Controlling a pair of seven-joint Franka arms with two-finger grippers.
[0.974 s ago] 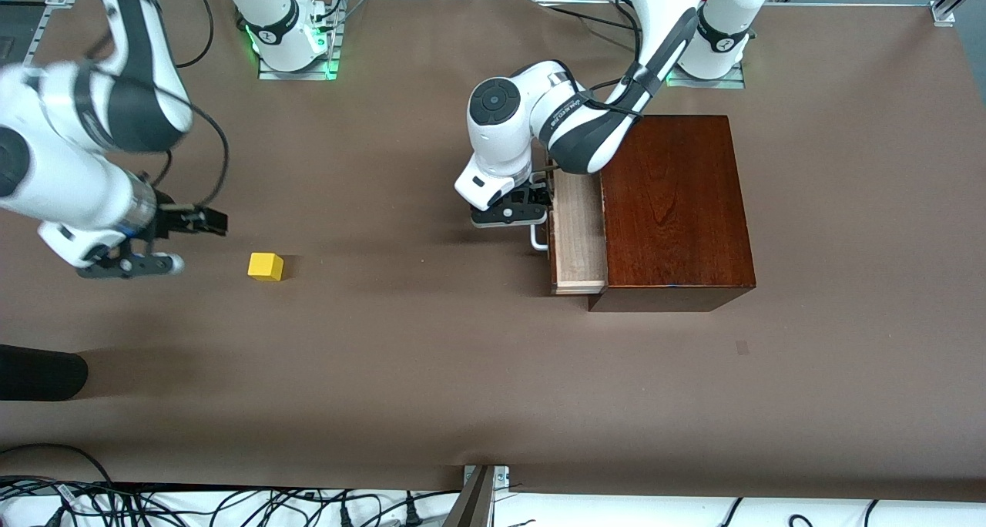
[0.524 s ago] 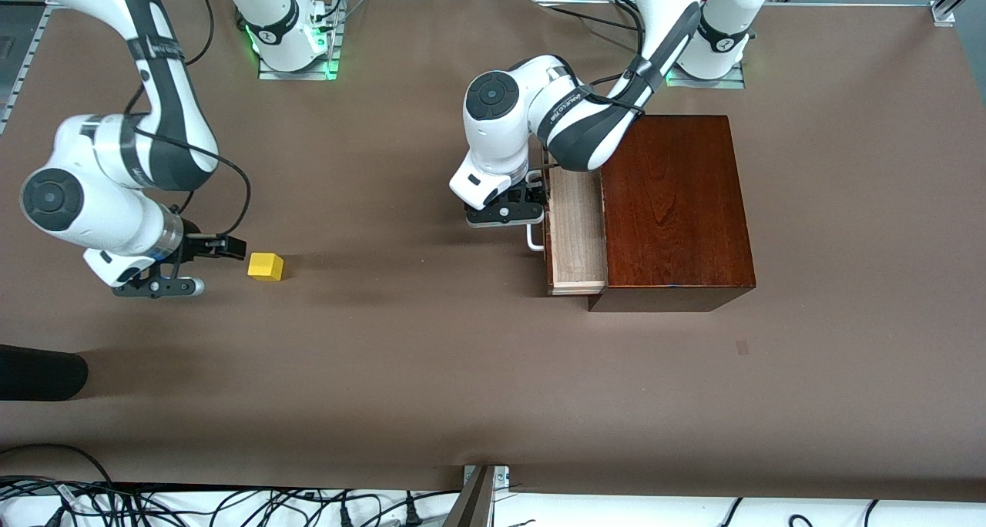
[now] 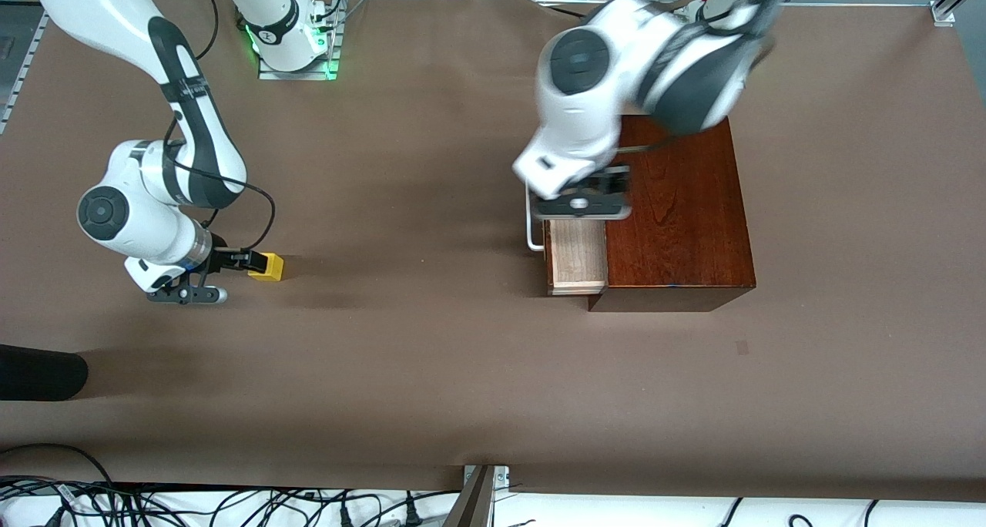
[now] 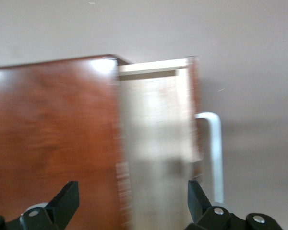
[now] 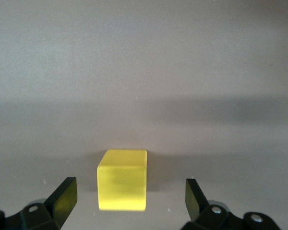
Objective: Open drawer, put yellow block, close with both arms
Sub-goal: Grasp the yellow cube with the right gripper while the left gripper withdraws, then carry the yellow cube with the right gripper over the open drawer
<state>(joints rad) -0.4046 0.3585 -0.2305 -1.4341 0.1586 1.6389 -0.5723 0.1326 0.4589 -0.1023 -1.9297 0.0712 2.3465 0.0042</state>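
Where the right arm reaches down toward its end of the bench [image 3: 431,373], the right claw [image 3: 231,269] hangs higher than the block [image 3: 269,266], which rests on the bench. One finger overlaps the block's edge in the front view, but does not touch it. Seen from the right wrist, the block [image 5: 122,179] lies on the brown surface between the two fingertips [image 5: 62,196], with a clear gap on each side; the claw is spread wide and has hold of nothing.

Toward the left arm's end stands the box [image 3: 678,226], dark and glossy, with its drawer [image 3: 576,261] pulled partway out, pale wood showing inside. The white handle [image 3: 531,226] runs along the drawer's front, on the side facing the block.

Over the drawer and the box's edge hangs the left claw [image 3: 581,203], blurred, well above the wood. From the left wrist, its fingers [image 4: 65,201] stand wide apart with nothing between them, and below them lie the box top [image 4: 53,139], the drawer [image 4: 156,143] and the handle [image 4: 213,153]. The block and the drawer are well apart.
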